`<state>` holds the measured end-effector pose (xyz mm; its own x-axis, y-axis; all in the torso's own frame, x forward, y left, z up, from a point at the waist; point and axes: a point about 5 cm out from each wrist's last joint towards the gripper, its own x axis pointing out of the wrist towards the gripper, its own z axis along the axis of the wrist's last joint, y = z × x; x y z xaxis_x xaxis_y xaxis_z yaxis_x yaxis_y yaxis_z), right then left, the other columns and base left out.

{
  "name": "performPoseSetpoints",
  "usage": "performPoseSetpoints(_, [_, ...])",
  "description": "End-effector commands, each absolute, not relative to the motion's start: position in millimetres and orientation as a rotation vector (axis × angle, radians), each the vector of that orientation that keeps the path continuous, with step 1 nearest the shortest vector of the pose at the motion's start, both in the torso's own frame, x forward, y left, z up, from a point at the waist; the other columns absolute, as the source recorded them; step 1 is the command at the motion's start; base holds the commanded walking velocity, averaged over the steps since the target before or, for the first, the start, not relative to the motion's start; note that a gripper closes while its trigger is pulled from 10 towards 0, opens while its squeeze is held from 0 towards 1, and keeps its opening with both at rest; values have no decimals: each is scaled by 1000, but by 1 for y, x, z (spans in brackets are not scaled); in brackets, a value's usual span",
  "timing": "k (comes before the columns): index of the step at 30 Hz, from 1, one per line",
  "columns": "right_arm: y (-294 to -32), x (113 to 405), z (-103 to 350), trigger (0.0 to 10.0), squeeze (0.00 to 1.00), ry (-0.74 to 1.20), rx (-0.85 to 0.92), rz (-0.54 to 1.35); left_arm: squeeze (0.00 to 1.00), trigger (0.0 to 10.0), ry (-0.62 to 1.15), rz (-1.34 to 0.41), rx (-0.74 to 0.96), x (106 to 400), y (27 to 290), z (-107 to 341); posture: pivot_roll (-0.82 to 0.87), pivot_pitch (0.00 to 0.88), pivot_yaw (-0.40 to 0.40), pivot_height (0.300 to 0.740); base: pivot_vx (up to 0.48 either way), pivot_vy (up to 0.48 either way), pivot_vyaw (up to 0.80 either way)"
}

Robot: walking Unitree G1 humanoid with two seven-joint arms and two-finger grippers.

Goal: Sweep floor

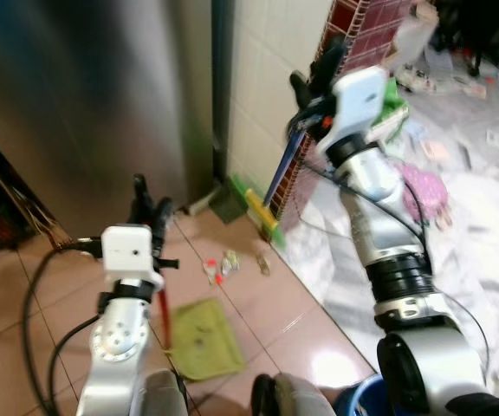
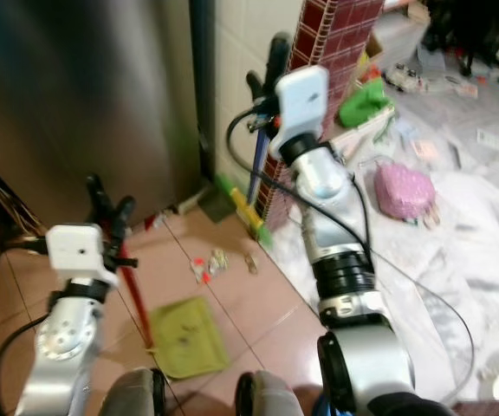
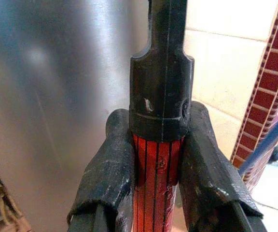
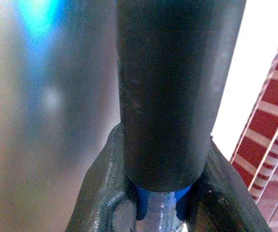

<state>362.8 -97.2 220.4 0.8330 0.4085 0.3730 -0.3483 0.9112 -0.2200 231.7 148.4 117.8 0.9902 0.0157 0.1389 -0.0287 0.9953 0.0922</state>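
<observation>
We see the left gripper (image 3: 160, 159) jaws clamped on the dustpan (image 1: 199, 340) handle, pan on the floor; right gripper (image 4: 164, 193) jaws grip the broom (image 1: 261, 212), its shaft partly hidden; scraps (image 1: 219, 267) blurred.

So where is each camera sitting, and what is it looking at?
Left eye view: on the head, looking down at the green dustpan on pink tiles; both silver arms show.
Right eye view: beside it, same scene.
Left wrist view: along the left claw, shut on the red dustpan handle.
Right wrist view: along the right claw, shut on the blue broom handle.
Both wrist views share the steel panel.
</observation>
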Motion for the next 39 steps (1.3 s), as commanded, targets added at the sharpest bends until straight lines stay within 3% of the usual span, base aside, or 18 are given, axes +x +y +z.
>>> performPoseSetpoints(1, [-88,360,205,10000,0,-397,-161,434,0,10000,-205,25,98,230,147,135,84,238,-99,740,0,0,0])
performPoseSetpoints(5, [-70,338,122,10000,0,-133,-97,509,0,10000,-221,86,87,224,154,148,111,253,-138,740,0,0,0])
performPoseSetpoints(7, [-69,333,114,10000,0,-97,-59,507,0,10000,-219,90,90,227,157,150,96,244,-132,740,0,0,0])
performPoseSetpoints(13, [-81,335,158,10000,0,-111,160,446,0,10000,-233,36,90,255,153,153,1,213,-85,740,0,0,0])
performPoseSetpoints(17, [-105,338,211,10000,0,-219,120,511,0,10000,-243,23,84,269,151,155,-34,200,-81,740,0,0,0])
performPoseSetpoints(26, [-127,356,271,10000,0,-450,-51,431,0,10000,-243,1,67,270,143,152,-25,186,-85,740,0,0,0])
performPoseSetpoints(32, [-130,358,278,10000,0,-484,-118,407,0,10000,-247,-7,62,270,142,152,-14,181,-92,740,0,0,0])
performPoseSetpoints(39, [-126,359,236,10000,0,-447,-290,398,0,10000,-249,5,63,268,146,152,1,181,-96,740,0,0,0])
